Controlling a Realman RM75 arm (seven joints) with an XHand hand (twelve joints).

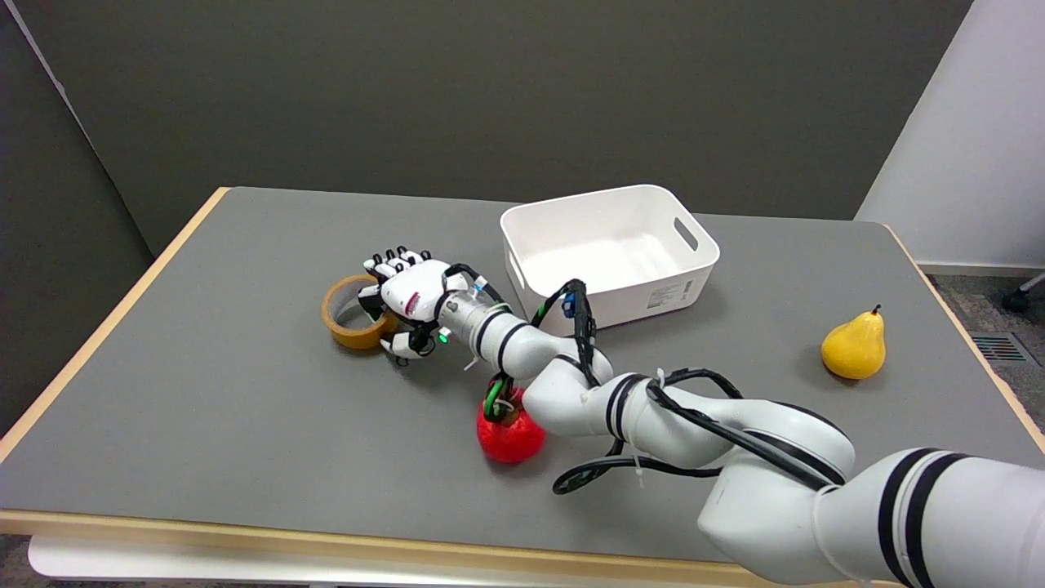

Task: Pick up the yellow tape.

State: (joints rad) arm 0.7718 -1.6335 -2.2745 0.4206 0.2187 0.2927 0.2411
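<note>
Under the hand (pixel 406 304), yellow tape (pixel 349 314)

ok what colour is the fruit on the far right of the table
Yellow: the pear shows clearly in the head view.

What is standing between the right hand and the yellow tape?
Nothing visible. The right hand is already at the yellow tape, over its right side; the strawberry lies nearer the camera, under the arm.

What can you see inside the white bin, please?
The white bin shows only its bare white floor and inner walls; nothing lies in the visible part. Its near wall hides a strip of the floor along that side, so something small there could go unseen.
</note>
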